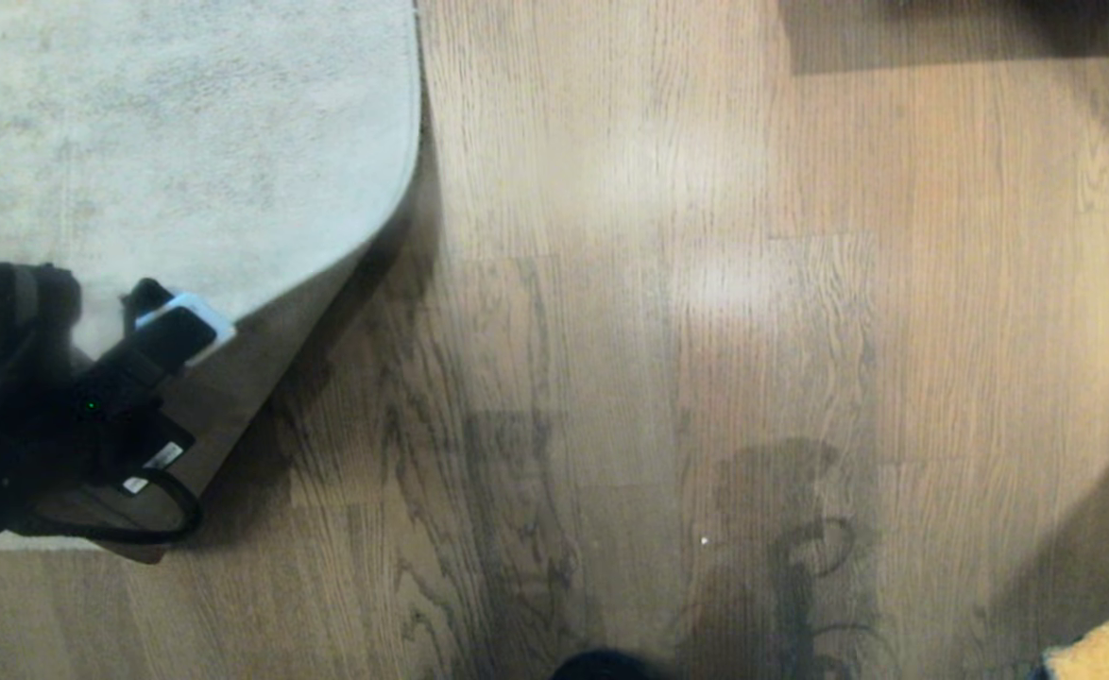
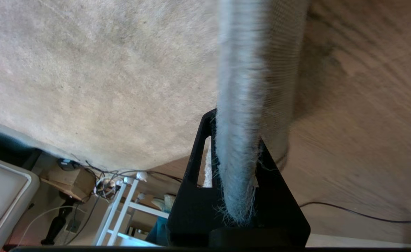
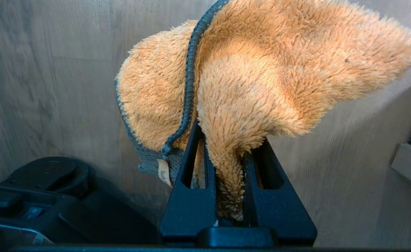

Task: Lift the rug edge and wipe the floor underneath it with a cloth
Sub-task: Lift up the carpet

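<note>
Closest to the right wrist camera, the right gripper point(image 3: 230, 196) has its two black fingers pressed together on a fold of the cloth point(image 3: 261, 77), a fluffy orange rag with a dark grey-green knitted border and a small tag. The rest of the cloth bunches up beyond the fingertips, above the floor point(image 3: 51, 70). In the head view only a corner of the cloth point(image 1: 1107, 647) shows, at the near right edge.

The left gripper point(image 2: 235, 168) is clamped tight on the rug edge point(image 2: 240, 105). Its black fingers point(image 2: 198, 154) pinch the fuzzy grey border from both sides, and the coarse woven backing shows on one face. In the head view the left gripper point(image 1: 181, 326) sits at the left, holding the rug's near corner raised. The rug edge point(image 1: 403, 189) curves up off the floor point(image 1: 706, 331), and the tan underside faces the camera beneath the arm. A dark shadow falls on the brown wood-grain planks just right of the lifted corner. The grey pile of the rug fills the far left.
</note>
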Controlling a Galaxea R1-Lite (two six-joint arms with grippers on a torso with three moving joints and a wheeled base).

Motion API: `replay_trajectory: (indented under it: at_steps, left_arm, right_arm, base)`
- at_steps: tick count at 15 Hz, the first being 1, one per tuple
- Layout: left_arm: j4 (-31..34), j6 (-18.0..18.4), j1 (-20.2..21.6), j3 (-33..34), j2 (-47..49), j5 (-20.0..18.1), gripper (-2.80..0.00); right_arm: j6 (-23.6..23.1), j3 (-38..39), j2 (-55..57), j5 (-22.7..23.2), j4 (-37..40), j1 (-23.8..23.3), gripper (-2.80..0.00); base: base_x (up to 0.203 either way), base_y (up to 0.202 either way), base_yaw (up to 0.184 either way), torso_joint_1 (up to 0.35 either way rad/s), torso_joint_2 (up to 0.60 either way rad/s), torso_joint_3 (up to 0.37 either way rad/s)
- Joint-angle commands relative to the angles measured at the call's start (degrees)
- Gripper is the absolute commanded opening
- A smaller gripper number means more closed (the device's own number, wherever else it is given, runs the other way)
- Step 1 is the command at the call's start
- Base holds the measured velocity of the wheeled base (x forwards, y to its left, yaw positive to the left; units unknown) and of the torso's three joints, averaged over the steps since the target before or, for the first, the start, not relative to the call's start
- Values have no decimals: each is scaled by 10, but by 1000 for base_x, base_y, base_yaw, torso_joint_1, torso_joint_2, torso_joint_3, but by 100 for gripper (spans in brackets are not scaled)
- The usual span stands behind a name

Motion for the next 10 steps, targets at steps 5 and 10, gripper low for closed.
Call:
replay_trajectory:
  at_steps: [5,10]
  left_arm:
    - [-1,1,1,5,0,3,-280]
    - [0,1,5,9,-3,3,-280]
  right_arm:
    - [-1,0,1,0,0,0,-280]
    - [-1,0,1,0,0,0,-280]
  base:
    - [0,192,-2,-1,1,2]
    - [0,193,-1,2,1,3]
